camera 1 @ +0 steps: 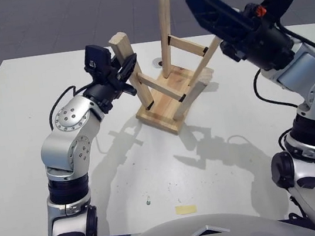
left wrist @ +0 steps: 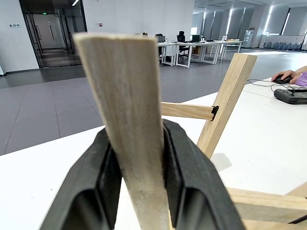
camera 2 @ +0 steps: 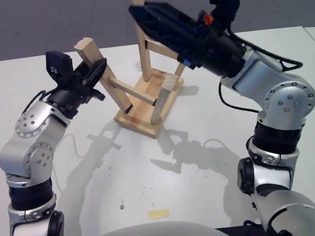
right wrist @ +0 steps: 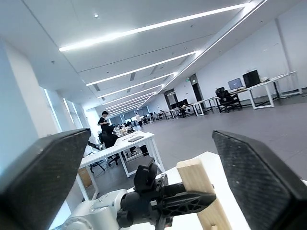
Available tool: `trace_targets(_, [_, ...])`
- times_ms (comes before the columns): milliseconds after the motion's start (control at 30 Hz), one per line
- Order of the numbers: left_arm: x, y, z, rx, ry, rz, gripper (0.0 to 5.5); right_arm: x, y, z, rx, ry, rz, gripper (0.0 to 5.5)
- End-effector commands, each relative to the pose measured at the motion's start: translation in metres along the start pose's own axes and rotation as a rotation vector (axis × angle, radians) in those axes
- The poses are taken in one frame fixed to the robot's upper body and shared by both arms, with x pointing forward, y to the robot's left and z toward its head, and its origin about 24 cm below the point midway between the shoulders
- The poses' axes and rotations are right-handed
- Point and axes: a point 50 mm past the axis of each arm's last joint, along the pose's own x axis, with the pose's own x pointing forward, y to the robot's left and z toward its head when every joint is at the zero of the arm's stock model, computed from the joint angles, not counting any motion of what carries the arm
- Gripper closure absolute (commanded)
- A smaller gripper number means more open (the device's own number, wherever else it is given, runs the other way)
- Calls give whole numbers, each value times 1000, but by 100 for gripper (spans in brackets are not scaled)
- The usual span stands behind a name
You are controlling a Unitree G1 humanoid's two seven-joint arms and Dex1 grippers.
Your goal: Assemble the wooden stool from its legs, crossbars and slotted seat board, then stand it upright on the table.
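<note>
Noting the stool (camera 1: pixel 168 89) first: you have it upside down near the middle of the table (camera 1: pixel 24 102), with the board (camera 1: pixel 160 116) flat on the top and the legs pointing up.

- Left gripper (camera 1: pixel 128 69): clamped on the left leg (camera 1: pixel 122 45), just below its free end. In the left wrist view both pads (left wrist: pixel 100 177) press the wood from either side. That leg leans toward your left arm.
- Crossbar (camera 1: pixel 159 87): runs from the held leg toward the stool's right side, with dark fittings at its ends. A second crossbar (camera 1: pixel 187 43) sits higher, between the far leg (camera 1: pixel 166 30) and the right leg (camera 1: pixel 201 70).
- Far leg stands close to upright. The right leg tilts out to the right, and its upper end goes under your right arm (contact there cannot be judged).
- Right gripper (camera 2: pixel 145 16): raised above the stool's right side, fingers (right wrist: pixel 249 177) spread wide with nothing between them. It points across toward the left gripper, which shows beyond the gap in the right wrist view.
- Table, near edge: a strip of tape (camera 1: pixel 186 209) and a small speck (camera 1: pixel 149 201), both well apart from the stool.
</note>
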Motion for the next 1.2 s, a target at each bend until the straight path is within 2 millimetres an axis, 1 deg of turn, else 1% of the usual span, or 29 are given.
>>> trace_targets(33, [-7, -14, -28, -26, 157, -139, 446, -2, -13, 8, -64, 45, -75, 13])
trace_targets(133, [-10, -20, -27, -71, 141, -213, 446, 3, -20, -1, -89, 113, -55, 10])
trace_targets(233, [-11, -20, -25, -94, 129, -234, 446, 9, -23, -13, -100, 183, 9, 10])
trace_targets(300, [-10, -19, -26, -92, 134, -230, 446, 11, -29, -30, -115, 279, 33, 10])
trace_targets(367, [-9, -20, -27, -92, 137, -228, 446, 8, -34, -49, -124, 383, 55, 10])
trace_targets(433, [-8, -22, -28, -90, 141, -231, 446, 6, -41, -62, -137, 427, 45, 10])
trace_targets(500, [-8, -24, -30, -85, 148, -233, 446, 10, -47, -65, -152, 424, 28, 10])
trace_targets(600, [-8, -24, -30, -79, 153, -238, 446, 18, -46, -60, -171, 412, 53, 10])
trace_targets(633, [-8, -24, -30, -79, 153, -237, 446, 18, -50, -66, -187, 457, 35, 10])
trace_targets(667, [-8, -24, -31, -74, 154, -235, 446, 13, -56, -79, -219, 540, 11, 10])
trace_targets(767, [-7, -24, -31, -70, 155, -237, 446, -20, -70, -124, -305, 844, -14, 10])
trace_targets(833, [-7, -23, -30, -72, 152, -237, 446, -36, -79, -137, -356, 953, -47, 10])
trace_targets(900, [-7, -23, -31, -68, 156, -239, 446, -39, -85, -139, -391, 955, -91, 10])
trace_targets(967, [-7, -23, -32, -67, 161, -241, 446, -32, -84, -136, -388, 892, -103, 10])
trace_targets(1067, [-8, -25, -35, -61, 176, -243, 446, -19, -77, -130, -373, 784, -86, 10])
trace_targets(1100, [-8, -25, -36, -61, 178, -244, 446, -14, -72, -125, -352, 736, -65, 10])
trace_targets(1133, [-8, -26, -36, -62, 181, -245, 446, -9, -65, -115, -294, 661, -32, 10])
trace_targets(1167, [-9, -25, -37, -58, 185, -238, 446, -5, -58, -103, -238, 586, 0, 10])
trace_targets(1200, [-9, -23, -39, -46, 189, -219, 446, -1, -51, -85, -168, 485, 17, 10])
